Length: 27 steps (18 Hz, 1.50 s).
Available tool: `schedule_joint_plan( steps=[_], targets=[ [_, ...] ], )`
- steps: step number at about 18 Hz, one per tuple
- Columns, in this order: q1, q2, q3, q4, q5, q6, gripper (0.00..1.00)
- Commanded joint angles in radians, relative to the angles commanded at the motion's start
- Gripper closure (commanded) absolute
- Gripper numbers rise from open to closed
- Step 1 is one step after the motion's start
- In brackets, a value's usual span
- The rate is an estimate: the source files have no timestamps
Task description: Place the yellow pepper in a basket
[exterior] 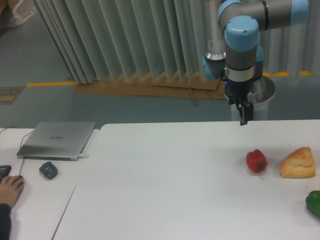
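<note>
Room: a workshop-like space with a grey-green floor, a pleated grey curtain [125, 35] along the back, and flattened brown cardboard [150, 87] lying at the curtain's foot. A yellow floor line [50, 84] runs along the left.
Surface: a white table [165, 185] fills the lower half of the view; a second white tabletop adjoins it on the left, with a seam between the two.
Arm: the UR5e arm [242, 45], grey with pale blue joint caps, comes in from the upper right and points straight down behind the table's far edge.
Gripper: the gripper [243, 119] hangs just above the far edge of the table, holding nothing. Seen from this angle, I cannot tell whether its dark fingers are open or fully closed.
Yellow pepper: not visible anywhere in this view.
Basket: not visible either.
Red pepper: a red pepper [256, 161] sits on the right part of the table, well below the gripper.
Bread: a tan piece of bread [298, 163] lies just to the right of the red pepper, apart from it.
Green pepper: a green pepper [314, 203] is cut off by the right edge, nearer the camera than the bread.
Left table: a closed silver laptop [57, 140], a dark mouse [48, 170] just in front of it, and a person's hand [10, 189] resting at the left edge.
</note>
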Motion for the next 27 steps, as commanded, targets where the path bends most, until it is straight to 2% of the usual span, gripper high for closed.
schedule_joint_plan(
  steps=[19, 21, 27],
  targets=[
    [0.005, -0.003, -0.008, 0.018, -0.011, -0.006, 0.00],
    [0.006, -0.003, -0.011, 0.044, -0.009, -0.006, 0.00],
    [0.006, 0.000, -0.015, 0.046, -0.005, -0.008, 0.00]
  ],
)
